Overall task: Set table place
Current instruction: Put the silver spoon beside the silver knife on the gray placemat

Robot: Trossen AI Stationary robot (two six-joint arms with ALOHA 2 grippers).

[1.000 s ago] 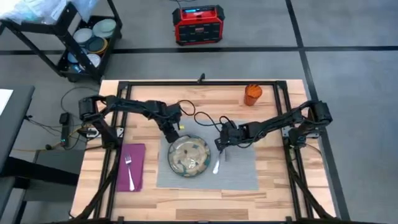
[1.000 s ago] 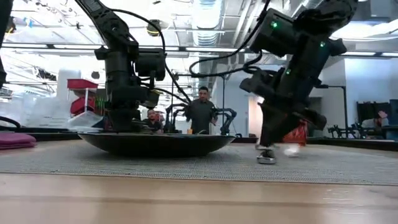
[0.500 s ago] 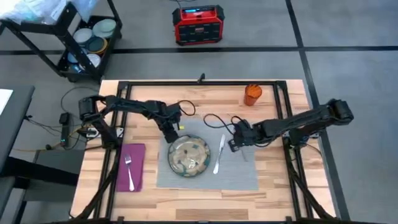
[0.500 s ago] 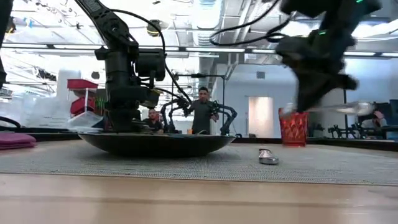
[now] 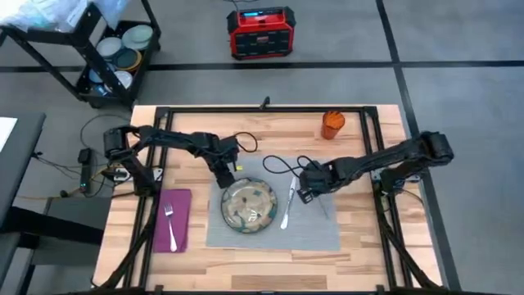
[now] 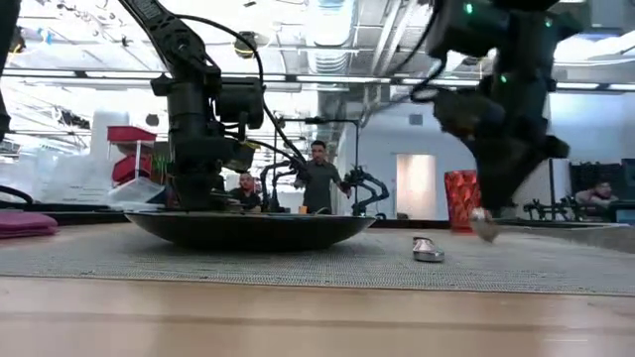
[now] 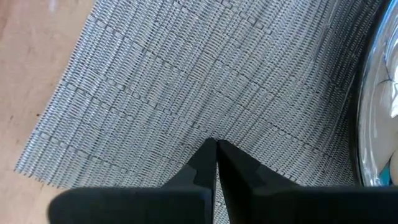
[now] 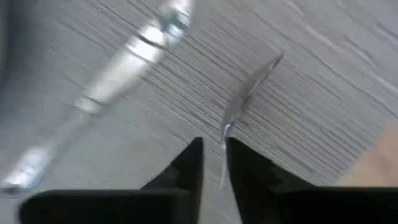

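— Steel in the right hand [image 8: 213, 155]?
— Yes. Its fingers are nearly together, pinching a thin steel utensil [image 8: 245, 102] by one end; the view is smeared, so I cannot say whether it is the spoon or something else. From above, that right hand [image 5: 304, 190] hangs over the right half of the grey ribbed mat [image 5: 315, 233], and a thin metal piece [image 5: 322, 205] runs slantwise from it over the mat.

— And the left hand [image 7: 216, 144]?
— Fingers pressed together, holding nothing, tips right at the mat's weave near the mat's far left corner. From above, the left hand [image 5: 225, 176] sits just behind the plate [image 5: 250, 205].

— What lies around them?
— The round beige patterned plate rests on the mat's left-centre. Just to its right a steel knife [image 5: 288, 205] lies lengthwise on the mat; the right wrist view shows it as a blurred bar [image 8: 106, 81]. Left of the mat, the magenta napkin [image 5: 173, 220] lies on the wooden bench [image 5: 372, 238] with the fork [image 5: 170, 225] on top. The orange cup [image 5: 332, 124] stands well apart, near the bench's far right corner.

— Beyond the bench?
— In the low view a person [image 6: 318, 178] stands in the room behind, and the cup [image 6: 461, 201] shows past the mat.
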